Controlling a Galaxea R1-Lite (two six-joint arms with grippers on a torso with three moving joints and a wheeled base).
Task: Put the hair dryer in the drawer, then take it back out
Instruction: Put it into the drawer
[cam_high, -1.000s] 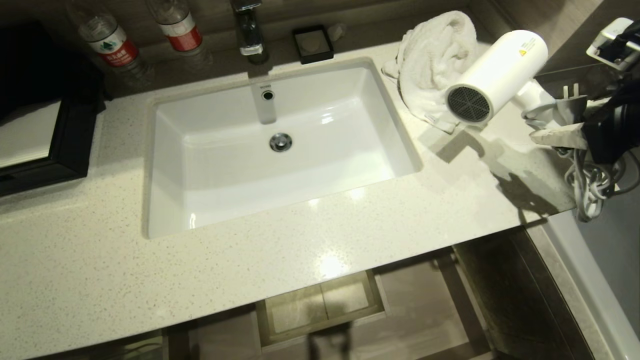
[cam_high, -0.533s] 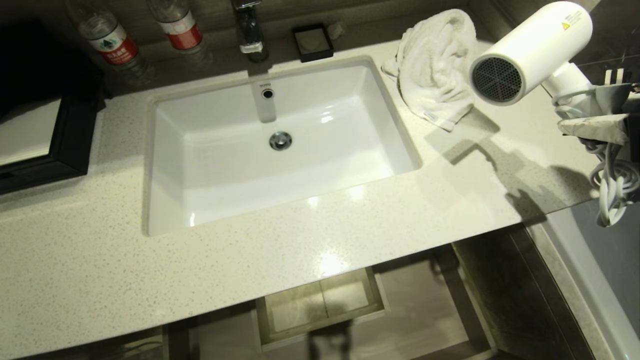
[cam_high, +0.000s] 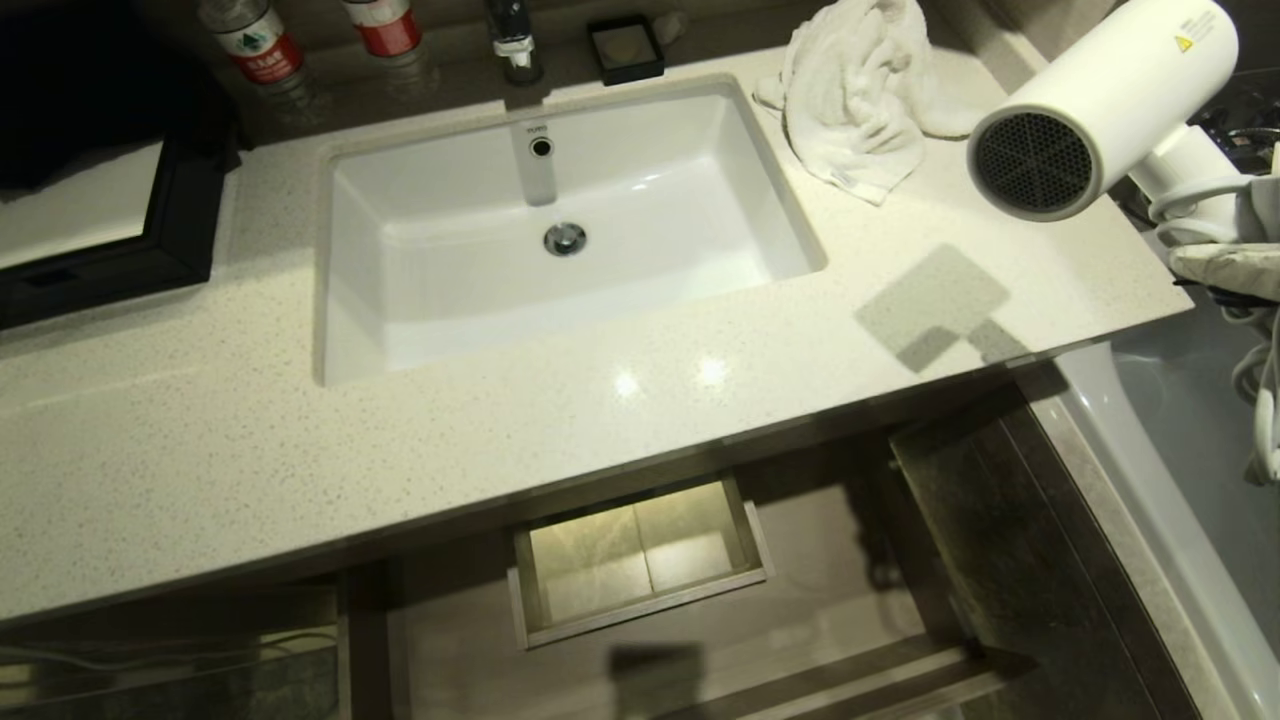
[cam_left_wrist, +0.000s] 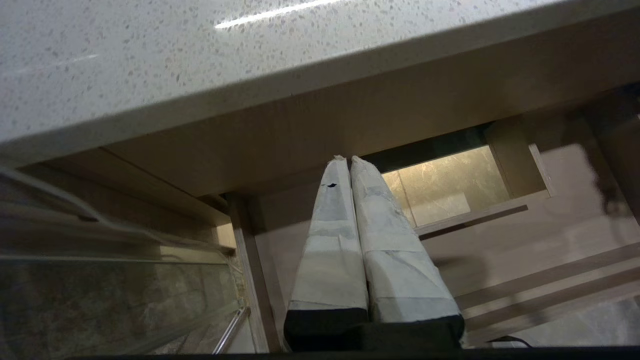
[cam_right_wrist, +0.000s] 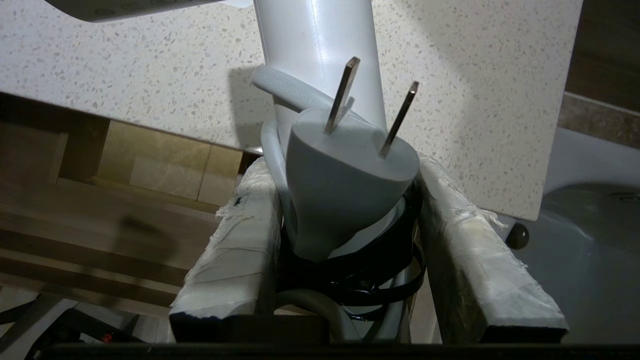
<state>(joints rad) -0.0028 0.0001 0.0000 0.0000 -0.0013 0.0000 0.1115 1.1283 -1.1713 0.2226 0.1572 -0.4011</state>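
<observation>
The white hair dryer (cam_high: 1100, 110) hangs in the air over the right end of the countertop (cam_high: 300, 460), its grey grille facing me. My right gripper (cam_high: 1225, 265) is shut on its handle (cam_right_wrist: 315, 45), with the plug (cam_right_wrist: 345, 170) and loops of cord pressed between the fingers (cam_right_wrist: 235, 235). More cord (cam_high: 1265, 400) dangles past the counter's end. Below the counter the light-wood drawer (cam_high: 820, 590) stands pulled out, showing its boxed cutout (cam_high: 635, 560). My left gripper (cam_left_wrist: 348, 160) is shut and empty, parked low under the counter's front edge, pointing at the drawer (cam_left_wrist: 525, 235).
A white sink (cam_high: 450, 300) fills the counter's middle, with a crumpled white towel (cam_high: 860, 90) to its right. Two water bottles (cam_high: 250, 40), a tap and a black soap dish (cam_high: 625, 48) line the back. A black-framed tray (cam_high: 110, 250) sits left; a white tub rim (cam_high: 1180, 480) runs along the right.
The head camera has tipped down, so the counter sits higher in view and more of the open drawer shows. My right gripper has carried the hair dryer up and away from the towel.
</observation>
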